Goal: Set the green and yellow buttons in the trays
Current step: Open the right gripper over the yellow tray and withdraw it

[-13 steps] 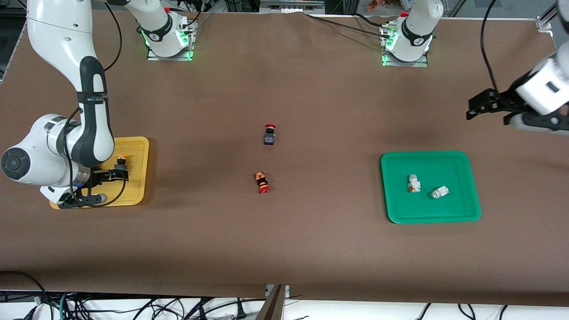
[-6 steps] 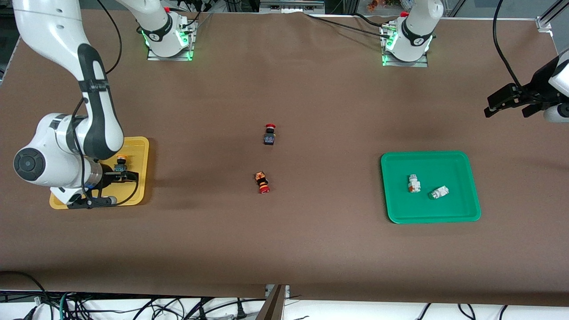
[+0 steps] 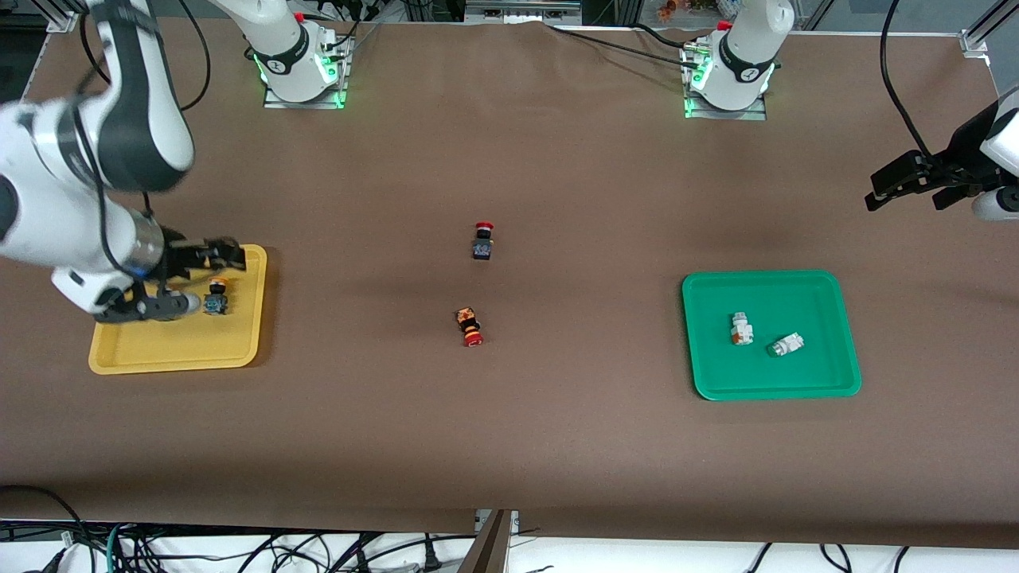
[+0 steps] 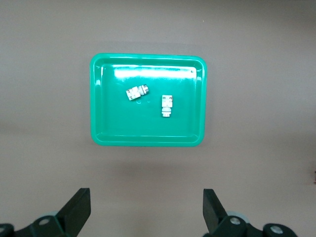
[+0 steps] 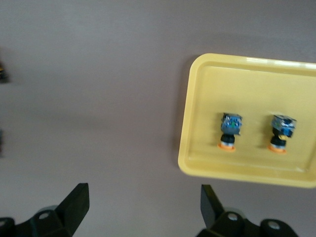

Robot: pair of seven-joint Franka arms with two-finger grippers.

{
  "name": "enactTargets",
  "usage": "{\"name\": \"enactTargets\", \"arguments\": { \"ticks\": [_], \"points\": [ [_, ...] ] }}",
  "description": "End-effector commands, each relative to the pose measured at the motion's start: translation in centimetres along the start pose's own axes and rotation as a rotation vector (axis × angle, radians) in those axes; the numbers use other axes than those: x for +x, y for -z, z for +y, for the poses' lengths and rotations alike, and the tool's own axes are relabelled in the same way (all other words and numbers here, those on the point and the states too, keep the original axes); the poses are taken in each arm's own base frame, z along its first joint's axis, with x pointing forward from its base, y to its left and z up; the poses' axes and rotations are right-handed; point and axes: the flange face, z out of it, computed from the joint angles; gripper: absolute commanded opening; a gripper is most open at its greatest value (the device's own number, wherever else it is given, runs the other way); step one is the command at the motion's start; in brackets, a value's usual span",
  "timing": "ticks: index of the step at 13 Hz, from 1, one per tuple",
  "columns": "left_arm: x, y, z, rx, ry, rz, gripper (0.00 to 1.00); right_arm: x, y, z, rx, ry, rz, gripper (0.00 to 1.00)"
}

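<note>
The yellow tray [image 3: 179, 350] lies at the right arm's end of the table. The right wrist view shows two yellow-capped buttons [image 5: 230, 129] [image 5: 281, 132] lying side by side in this tray [image 5: 207, 89]. In the front view only one of them [image 3: 215, 298] shows. My right gripper [image 3: 216, 278] hangs open and empty above the tray; its jaws [image 5: 143, 202] stand wide over bare table. The green tray [image 3: 828, 374] holds two whitish buttons [image 3: 741, 329] [image 3: 786, 344], also seen in the left wrist view [image 4: 136, 92] [image 4: 167, 106]. My left gripper [image 3: 906, 199] waits open, high over the table's end.
Two red-capped switches lie on the brown table between the trays, one [image 3: 482, 241] nearer the arm bases, the other [image 3: 470, 327] on its side nearer the front camera. Arm bases stand along the back edge.
My right arm has risen and drawn back from the yellow tray, leaving the button lying in it. The left arm first swung outward toward the table's end and now holds still.
</note>
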Motion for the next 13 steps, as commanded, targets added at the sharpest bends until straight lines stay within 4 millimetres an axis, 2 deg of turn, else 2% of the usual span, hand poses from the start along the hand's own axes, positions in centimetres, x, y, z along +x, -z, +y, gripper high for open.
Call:
{"name": "enactTargets", "arguments": {
  "ticks": [1,2,5,7,8,9,11,12,13],
  "points": [
    [-0.1,0.3,0.1,0.009,0.009,-0.003,1.00,-4.8,5.8,0.6,-0.051,0.000,0.030,1.00],
    [-0.2,0.4,0.2,-0.002,0.011,-0.002,1.00,-5.9,7.5,1.0,-0.069,-0.004,0.054,1.00],
    [-0.3,0.5,0.1,-0.003,0.012,-0.005,1.00,-8.0,10.3,1.3,-0.090,-0.012,0.086,1.00],
    [-0.3,0.6,0.2,-0.003,0.010,-0.004,1.00,-9.2,11.6,2.7,-0.088,-0.029,0.107,1.00],
    [-0.4,0.7,0.2,-0.003,0.010,-0.004,1.00,-10.8,12.5,2.8,-0.081,-0.040,0.085,1.00],
    [-0.4,0.8,0.1,-0.003,0.012,-0.002,1.00,-12.1,12.8,3.1,-0.069,-0.063,0.047,1.00],
    [-0.3,0.7,-0.2,-0.003,0.015,-0.004,1.00,-12.9,12.9,3.6,-0.061,-0.086,0.018,1.00],
    [-0.4,0.7,-0.2,-0.003,0.016,-0.007,1.00,-12.9,13.0,3.3,-0.060,-0.080,0.018,1.00],
    [-0.5,0.7,-0.2,-0.003,0.016,-0.010,1.00,-12.7,13.0,2.1,-0.065,-0.053,0.020,1.00]
  ]
}}
